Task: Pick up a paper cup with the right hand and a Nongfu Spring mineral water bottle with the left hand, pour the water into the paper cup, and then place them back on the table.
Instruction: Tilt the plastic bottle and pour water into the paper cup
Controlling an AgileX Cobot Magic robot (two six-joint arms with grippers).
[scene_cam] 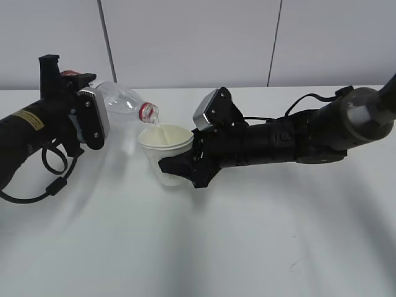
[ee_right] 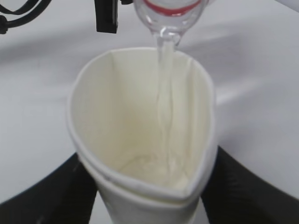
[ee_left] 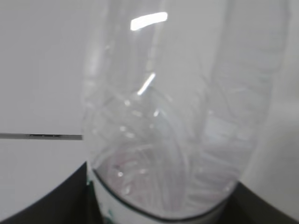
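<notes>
left hand (scene_cam: 93,120) reaches in low from left, clamped on tilted Nongfu Spring mineral water bottle (scene_cam: 120,102), mouth over cup | right hand (scene_cam: 179,167) stretched in from right, squeezing paper cup (scene_cam: 164,151) above table (scene_cam: 216,247) | water streams into cup | yellow sticker (scene_cam: 28,119) text unreadable

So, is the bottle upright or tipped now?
Tipped. The bottle lies nearly level in the left claw, its open neck above the cup, and a thin stream of water runs into it.
</notes>
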